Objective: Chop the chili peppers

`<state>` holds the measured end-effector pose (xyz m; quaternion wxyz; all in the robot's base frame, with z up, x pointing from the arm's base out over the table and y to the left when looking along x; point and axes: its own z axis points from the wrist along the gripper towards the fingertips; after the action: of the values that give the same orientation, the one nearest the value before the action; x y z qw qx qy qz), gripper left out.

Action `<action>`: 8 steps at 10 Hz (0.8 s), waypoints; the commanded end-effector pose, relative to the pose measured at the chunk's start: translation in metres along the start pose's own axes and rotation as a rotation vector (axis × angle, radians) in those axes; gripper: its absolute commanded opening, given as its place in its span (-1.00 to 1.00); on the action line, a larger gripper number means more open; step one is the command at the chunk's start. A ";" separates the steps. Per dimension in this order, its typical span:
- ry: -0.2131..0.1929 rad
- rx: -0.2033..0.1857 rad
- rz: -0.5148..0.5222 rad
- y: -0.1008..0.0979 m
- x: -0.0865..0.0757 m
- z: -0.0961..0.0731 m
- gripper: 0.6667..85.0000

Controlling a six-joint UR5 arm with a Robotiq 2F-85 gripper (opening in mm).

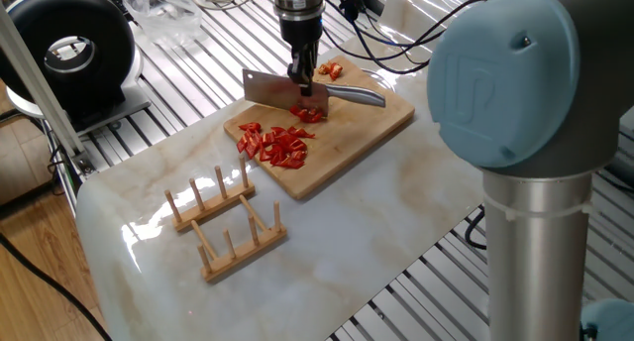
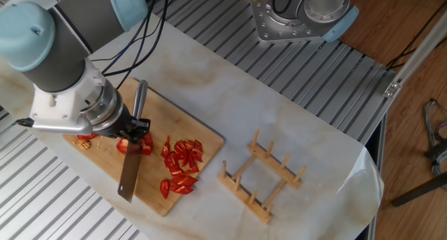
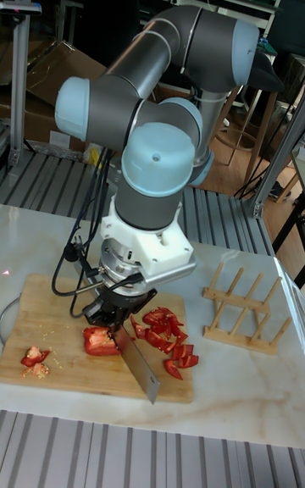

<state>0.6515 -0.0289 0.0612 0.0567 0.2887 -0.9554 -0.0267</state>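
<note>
My end effector [image 1: 303, 80]: clenched on cleaver [image 1: 272, 89], blade down on cutting board [image 1: 369, 125]. Chili peppers [image 1: 280, 145]: chopped pile beside blade, one large piece [image 3: 100, 341] under it. Counter [image 1: 376, 207]: wooden rack [image 1: 224, 222].

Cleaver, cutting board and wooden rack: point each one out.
cleaver [image 2: 128, 178], the other fixed view, middle of the blade.
cutting board [image 1: 381, 118], one fixed view, bare right corner.
wooden rack [image 2: 262, 176], the other fixed view, a base rail.
</note>
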 end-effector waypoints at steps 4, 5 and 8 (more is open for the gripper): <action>-0.026 0.083 0.034 0.001 0.002 -0.019 -0.98; -0.040 0.046 0.042 0.010 0.001 -0.020 -0.98; -0.020 0.045 0.055 0.020 0.004 -0.033 -0.98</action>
<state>0.6458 -0.0232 0.0836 0.0402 0.2714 -0.9616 -0.0049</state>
